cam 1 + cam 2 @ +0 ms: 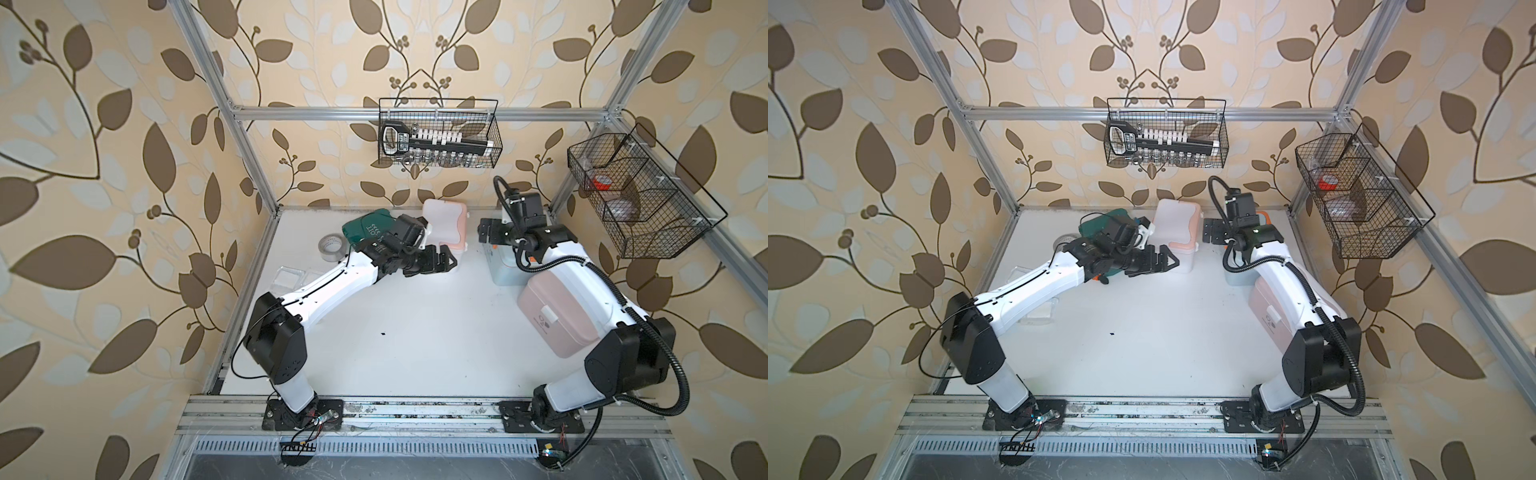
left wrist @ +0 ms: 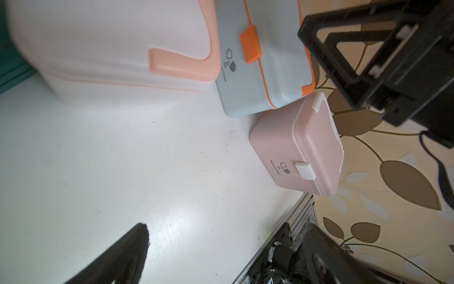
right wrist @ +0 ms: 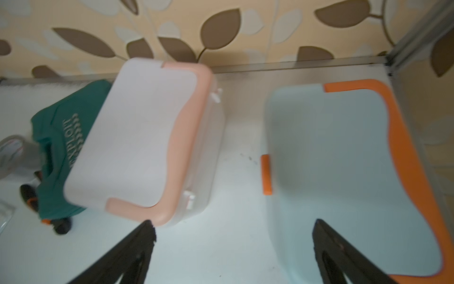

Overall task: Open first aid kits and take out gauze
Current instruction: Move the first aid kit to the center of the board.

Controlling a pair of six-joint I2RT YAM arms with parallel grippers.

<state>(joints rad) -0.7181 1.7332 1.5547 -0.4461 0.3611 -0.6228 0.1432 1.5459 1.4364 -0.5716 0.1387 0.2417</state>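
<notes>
Clear gauze packets (image 1: 286,279) are lying on the bench (image 1: 415,340) at about 9 o'clock, with a tape roll (image 1: 331,248) and a green case (image 1: 365,227) sitting toward 11. The left gripper (image 1: 446,261) is hovering spread and empty just beside the near side of the white box (image 1: 444,222) at 12 o'clock. The right gripper (image 3: 233,222) is hanging spread and empty over the gap between that box and the blue box (image 3: 331,159) at 2 o'clock; the pink box (image 1: 552,316) is sitting at 3. All three lids are looking shut. The blue box is probably being tackled: its orange latch (image 3: 266,174) is facing the gap, so hooking one finger (image 3: 319,233) under its lip and levering gently, the left gripper bracing the light box, is looking wisest
</notes>
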